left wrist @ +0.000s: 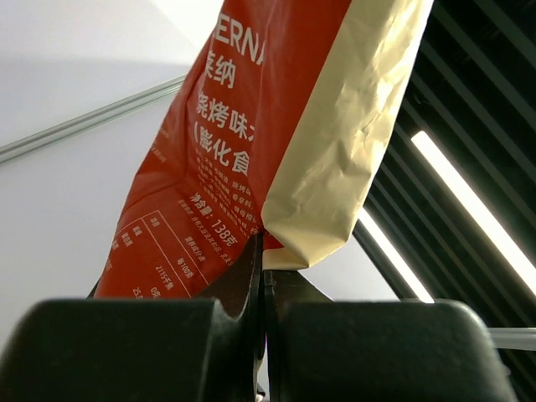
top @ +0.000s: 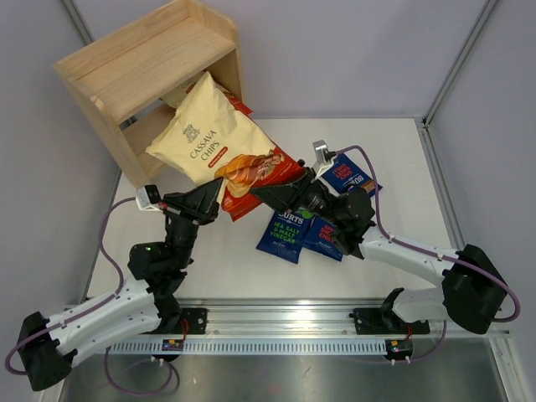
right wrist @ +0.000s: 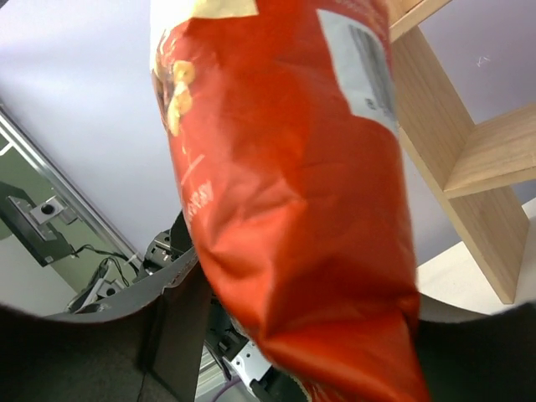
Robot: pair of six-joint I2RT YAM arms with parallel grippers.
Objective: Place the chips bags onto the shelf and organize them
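Observation:
A large cream-and-red Cassava Chips bag (top: 209, 138) hangs in the air in front of the light wood shelf (top: 151, 59), its top leaning toward the lower tier. My left gripper (top: 218, 197) is shut on the bag's lower left corner; in the left wrist view (left wrist: 264, 260) the jaws pinch the bag's seam (left wrist: 276, 151). My right gripper (top: 264, 194) is closing on the bag's red bottom end (right wrist: 293, 209), which fills the space between its fingers (right wrist: 180, 327). A second Cassava bag (top: 177, 90) shows partly behind it in the lower tier. Three dark blue Burts bags (top: 289, 234) (top: 323, 236) (top: 347, 174) lie on the table.
The shelf stands angled at the table's far left corner; its side panel and a board show in the right wrist view (right wrist: 477, 159). The white table (top: 402, 184) is bounded by grey walls and a metal rail (top: 293, 322) at the near edge.

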